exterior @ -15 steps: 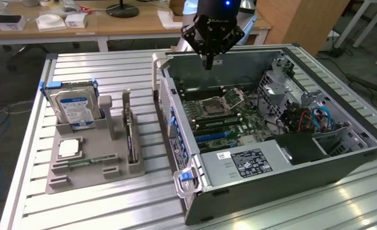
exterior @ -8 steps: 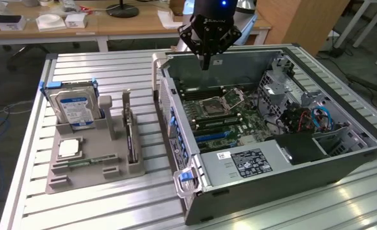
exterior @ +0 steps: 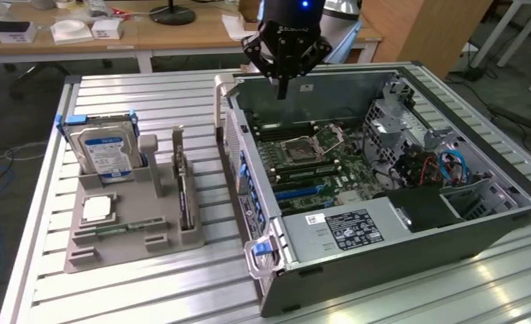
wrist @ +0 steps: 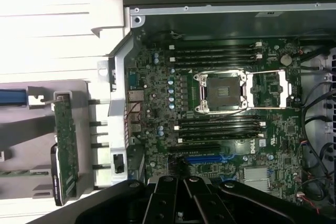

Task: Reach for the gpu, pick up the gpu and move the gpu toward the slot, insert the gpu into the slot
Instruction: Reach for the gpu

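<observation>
**Fig.** Open tower case [exterior: 400, 236] laid on its side, so that the motherboard [exterior: 324, 165] faces up and its blue expansion slot [exterior: 294, 193] can be reached from above. The gripper [exterior: 282, 89] hangs over the motherboard, its fingers pressed together on nothing. The gpu [exterior: 182, 183] stands on edge in a grey fixture tray [exterior: 130, 246] at the exterior view's left, well apart from the gripper (upright, probably so its top edge offers a hold). A hard drive [exterior: 108, 150] stands in the same tray. The card is not yet lifted.
</observation>
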`<state>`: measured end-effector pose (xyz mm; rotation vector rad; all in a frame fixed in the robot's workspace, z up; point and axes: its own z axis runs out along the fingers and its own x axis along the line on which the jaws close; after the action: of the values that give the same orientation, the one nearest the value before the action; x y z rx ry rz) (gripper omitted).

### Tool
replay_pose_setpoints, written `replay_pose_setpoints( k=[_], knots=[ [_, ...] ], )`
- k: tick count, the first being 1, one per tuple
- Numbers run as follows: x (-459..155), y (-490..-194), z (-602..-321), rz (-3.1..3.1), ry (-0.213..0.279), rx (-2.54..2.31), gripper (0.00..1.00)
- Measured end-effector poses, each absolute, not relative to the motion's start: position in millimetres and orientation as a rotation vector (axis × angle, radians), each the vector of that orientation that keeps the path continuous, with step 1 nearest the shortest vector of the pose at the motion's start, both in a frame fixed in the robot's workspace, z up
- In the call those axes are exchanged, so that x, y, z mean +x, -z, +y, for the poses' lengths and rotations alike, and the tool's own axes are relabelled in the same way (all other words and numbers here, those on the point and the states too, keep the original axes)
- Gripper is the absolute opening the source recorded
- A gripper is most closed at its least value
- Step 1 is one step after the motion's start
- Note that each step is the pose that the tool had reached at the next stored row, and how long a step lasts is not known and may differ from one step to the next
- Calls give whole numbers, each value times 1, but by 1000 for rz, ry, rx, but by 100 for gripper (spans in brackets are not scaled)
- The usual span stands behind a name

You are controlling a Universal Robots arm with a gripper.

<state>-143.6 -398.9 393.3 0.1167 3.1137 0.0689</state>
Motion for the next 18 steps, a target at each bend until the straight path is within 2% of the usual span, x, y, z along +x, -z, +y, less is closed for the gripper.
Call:
replay_pose_setpoints(
  k=[18],
  knots=[
    [-179, -393, -399, 3114, -69, 117, 10]
  ],
)
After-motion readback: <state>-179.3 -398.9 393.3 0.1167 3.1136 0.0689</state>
